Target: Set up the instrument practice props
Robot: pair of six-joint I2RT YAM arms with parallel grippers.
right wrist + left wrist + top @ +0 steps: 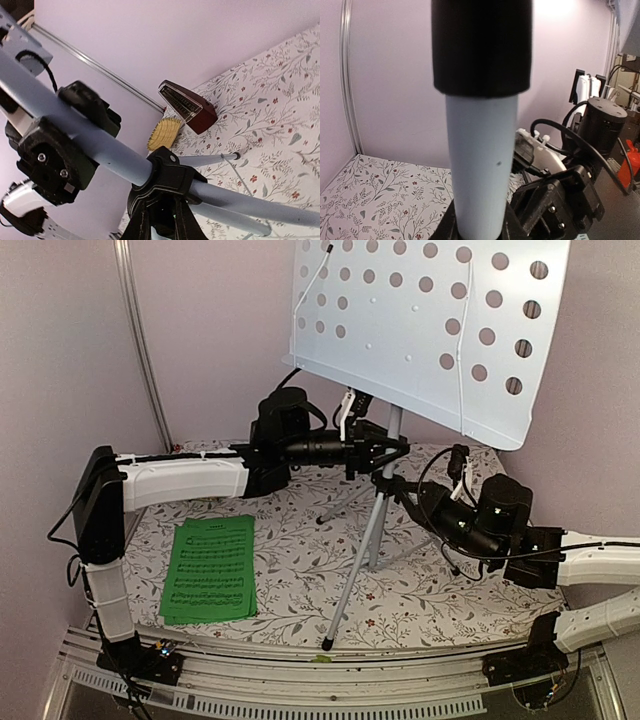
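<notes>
I have the left gripper (388, 453) clamped on the pale pole of the music stand (420, 330), which stands on its tripod mid-bench (300, 570). My right gripper (440, 495) sits just beside the tripod hub, and I cannot tell whether it is open or closed. The green booklet (210, 568) lies flat front-left, and the metronome (187, 106) stands by the back wall beside the straw mat (164, 134).
</notes>
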